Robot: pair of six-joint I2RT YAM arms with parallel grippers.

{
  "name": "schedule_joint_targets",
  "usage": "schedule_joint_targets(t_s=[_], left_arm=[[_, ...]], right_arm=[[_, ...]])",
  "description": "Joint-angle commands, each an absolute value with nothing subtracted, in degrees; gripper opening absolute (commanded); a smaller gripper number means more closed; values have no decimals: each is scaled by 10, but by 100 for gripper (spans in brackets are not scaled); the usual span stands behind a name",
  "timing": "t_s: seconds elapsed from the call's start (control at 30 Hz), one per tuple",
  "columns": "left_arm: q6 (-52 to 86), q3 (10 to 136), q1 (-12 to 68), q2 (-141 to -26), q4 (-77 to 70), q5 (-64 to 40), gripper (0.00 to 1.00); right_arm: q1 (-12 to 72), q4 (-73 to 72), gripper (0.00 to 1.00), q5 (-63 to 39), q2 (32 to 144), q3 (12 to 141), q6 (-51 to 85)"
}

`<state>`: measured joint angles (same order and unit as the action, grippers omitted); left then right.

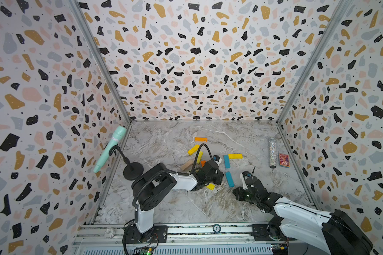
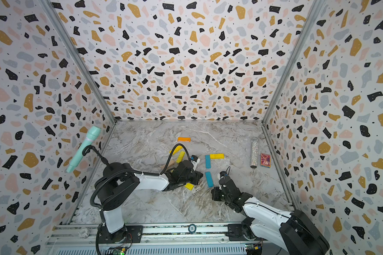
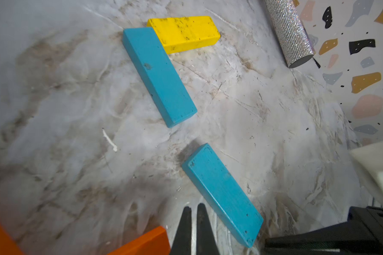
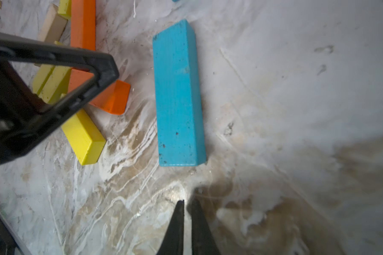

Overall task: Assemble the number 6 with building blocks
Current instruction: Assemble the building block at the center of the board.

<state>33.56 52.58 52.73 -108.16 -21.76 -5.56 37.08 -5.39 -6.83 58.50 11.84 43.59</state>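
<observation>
On the marble table (image 1: 208,209), right of centre, two teal blocks are laid nearly end to end with a bare gap between. The far teal block (image 1: 226,161) has its long axis set front to back; the near teal block (image 1: 229,179) follows almost the same line, its near end angled slightly rightward. A yellow block (image 1: 235,156) is placed crosswise, touching the far teal block's far end and pointing right, so a corner is formed. Left of these, a loose heap (image 1: 193,149) of yellow, orange and beige blocks is partly covered by the left arm. That arm is folded at the elbow, forearm stretched rightward, wrist pitched down over the heap; the left gripper (image 3: 194,209) is seen pressed nearly together on nothing, just beside the near teal block's long side. The right arm is extended low from the front right; the right gripper (image 4: 187,205) is narrowed to a slit with nothing in it, above bare marble short of that block's near end.
</observation>
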Motion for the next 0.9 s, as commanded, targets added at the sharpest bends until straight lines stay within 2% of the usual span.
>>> schedule_joint_targets(t_s=[0.0,0.87], left_arm=[[322,546,530,-1098,-200,-63,0],[324,580,516,-1158,-199,-38,0]], right_arm=[[367,-74,11,-70,597,113,438],[343,-141,10,-97,683,115,421]])
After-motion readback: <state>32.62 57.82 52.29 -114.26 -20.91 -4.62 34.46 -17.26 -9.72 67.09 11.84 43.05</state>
